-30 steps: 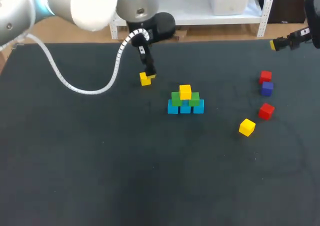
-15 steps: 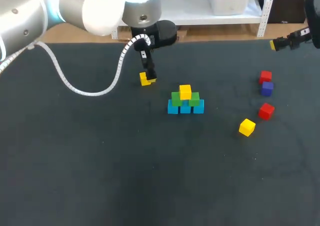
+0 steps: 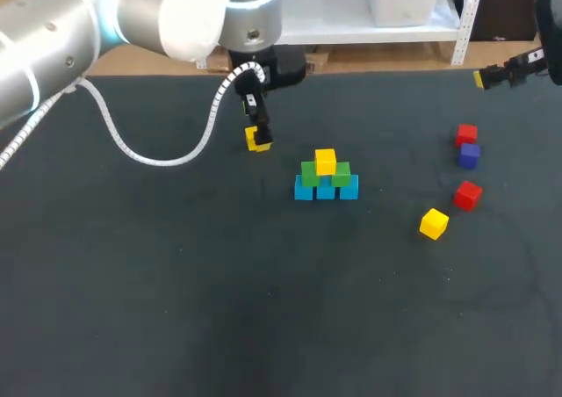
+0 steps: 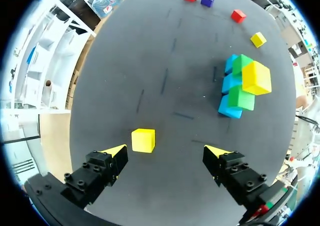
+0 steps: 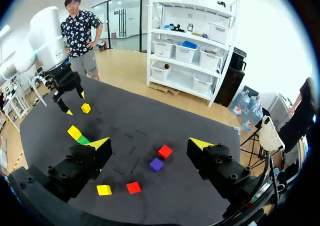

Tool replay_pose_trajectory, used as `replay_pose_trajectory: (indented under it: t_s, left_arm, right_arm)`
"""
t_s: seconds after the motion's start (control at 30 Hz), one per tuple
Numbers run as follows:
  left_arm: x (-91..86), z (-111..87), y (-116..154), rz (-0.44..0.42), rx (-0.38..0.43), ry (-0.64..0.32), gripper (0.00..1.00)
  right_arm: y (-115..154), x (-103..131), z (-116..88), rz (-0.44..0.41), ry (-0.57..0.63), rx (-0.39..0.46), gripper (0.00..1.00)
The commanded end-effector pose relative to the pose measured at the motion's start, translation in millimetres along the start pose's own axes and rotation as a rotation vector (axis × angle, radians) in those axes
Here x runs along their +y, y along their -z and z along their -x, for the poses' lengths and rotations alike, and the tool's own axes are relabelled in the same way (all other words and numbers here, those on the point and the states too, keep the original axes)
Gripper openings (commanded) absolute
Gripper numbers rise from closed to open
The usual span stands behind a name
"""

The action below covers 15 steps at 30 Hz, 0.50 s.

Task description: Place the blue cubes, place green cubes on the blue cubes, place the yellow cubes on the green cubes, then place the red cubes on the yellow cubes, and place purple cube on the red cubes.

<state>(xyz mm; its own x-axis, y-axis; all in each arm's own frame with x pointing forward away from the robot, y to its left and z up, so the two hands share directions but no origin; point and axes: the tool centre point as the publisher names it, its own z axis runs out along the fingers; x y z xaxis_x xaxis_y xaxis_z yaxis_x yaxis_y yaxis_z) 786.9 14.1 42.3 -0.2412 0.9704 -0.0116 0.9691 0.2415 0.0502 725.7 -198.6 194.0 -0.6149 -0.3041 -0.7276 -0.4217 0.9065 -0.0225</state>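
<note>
Tabletop (image 3: 176, 309): the widest open stretch lies between the stack and the near edge.

Stack near the middle:
- three blue cubes (image 3: 326, 190) in a row, long axis parallel to the far edge
- two green cubes (image 3: 309, 173) on them
- top yellow cube (image 3: 326, 161) above

Left pincer (image 4: 165, 152): fingers apart, over a loose yellow cube (image 4: 143, 140) near the far edge, not clamped on it.

Right pincer (image 5: 147, 145): fingers apart, holding nothing, at the far right corner.

Toward the right edge:
- two red cubes (image 3: 466, 134)
- purple cube (image 3: 470, 155) just beside the farther one
- another yellow cube (image 3: 434, 224)
</note>
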Motion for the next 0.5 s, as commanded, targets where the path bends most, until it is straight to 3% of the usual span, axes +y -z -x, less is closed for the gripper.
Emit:
replay_pose_trajectory:
  t_s: [0.03,0.5]
  left_arm:
    - [7.6,0.2,-6,-0.026,0.006,0.0,1.0]
    - [18.3,-5.2,-28,-0.049,0.04,0.004,1.0]
  right_arm:
    - [-3,2,-3,-0.009,-0.001,-0.051,1.0]
    - [-3,2,-3,-0.009,-0.001,-0.051,1.0]
